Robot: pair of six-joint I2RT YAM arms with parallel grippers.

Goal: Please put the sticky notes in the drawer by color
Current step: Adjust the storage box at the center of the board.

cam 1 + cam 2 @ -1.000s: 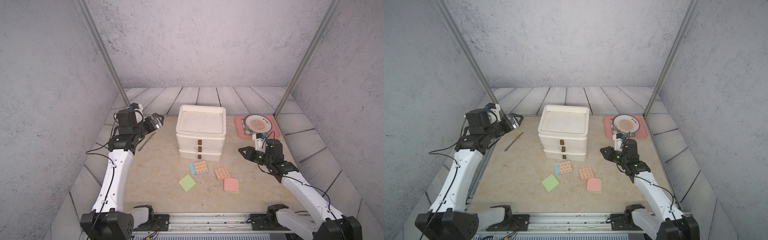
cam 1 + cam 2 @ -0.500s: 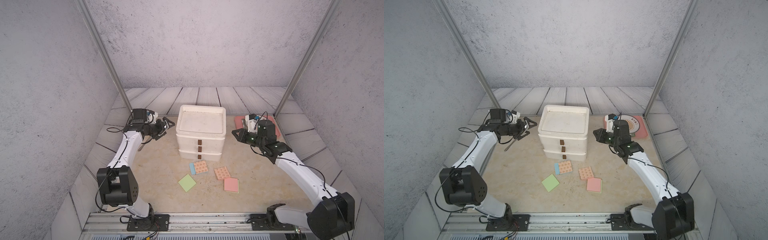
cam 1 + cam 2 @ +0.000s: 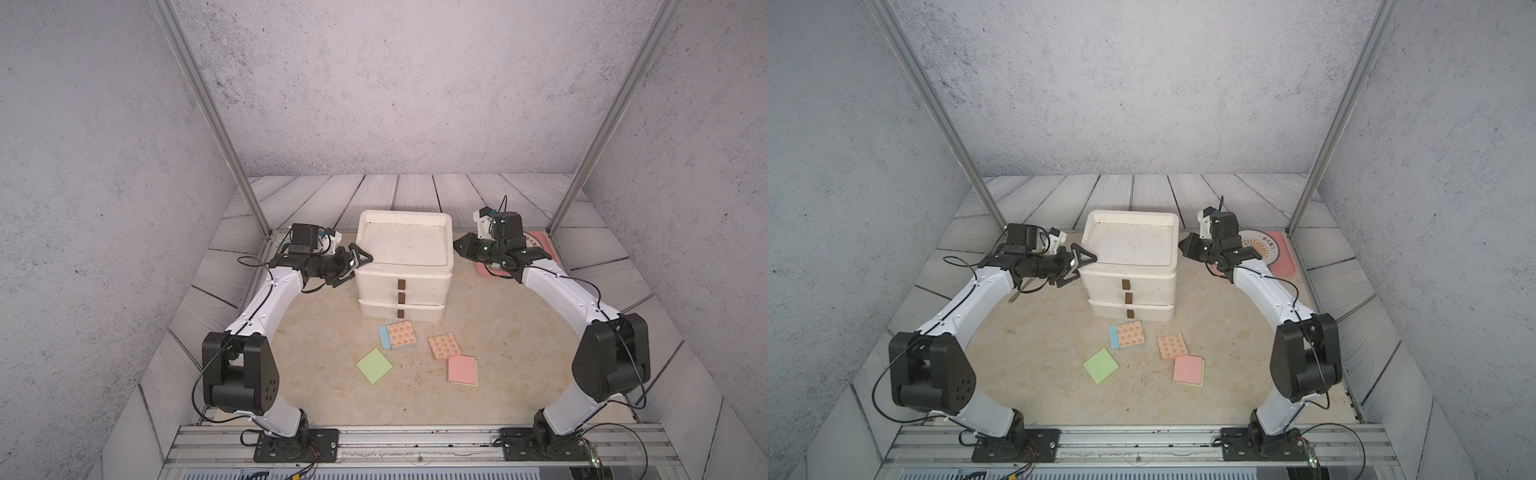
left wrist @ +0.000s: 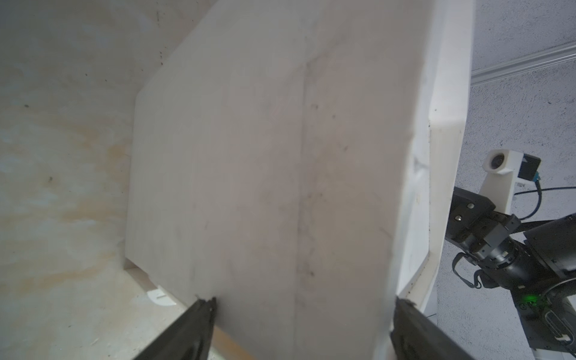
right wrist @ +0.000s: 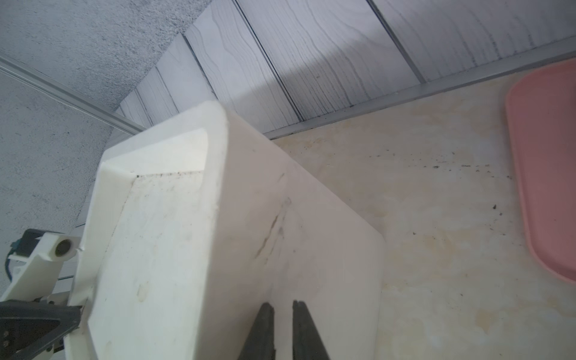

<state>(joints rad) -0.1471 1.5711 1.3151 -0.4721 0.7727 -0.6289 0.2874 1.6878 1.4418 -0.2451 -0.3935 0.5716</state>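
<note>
At centre, drawer point(image 3: 403, 249) lying crosswise, handles point(image 3: 401, 284) facing front, left pincer point(image 3: 355, 270) released, right pincer point(image 3: 457, 245) clenched.

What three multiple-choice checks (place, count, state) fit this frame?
1. Where do the small square paper sticky notes lie, relative to the white boxy three-drawer cabinet?
A. on its rimmed top
B. on the beige tabletop in front of it
C. inside an open drawer
2. How many dark brown tab handles does the cabinet show?
A. two
B. three
C. four
3. The black left gripper is:
A. open beside the cabinet
B. shut on a note
C. shut on a handle
Key: 1B, all lie on the tabletop; 2B, one per drawer; 3A, fingers wide apart in the left wrist view.
</note>
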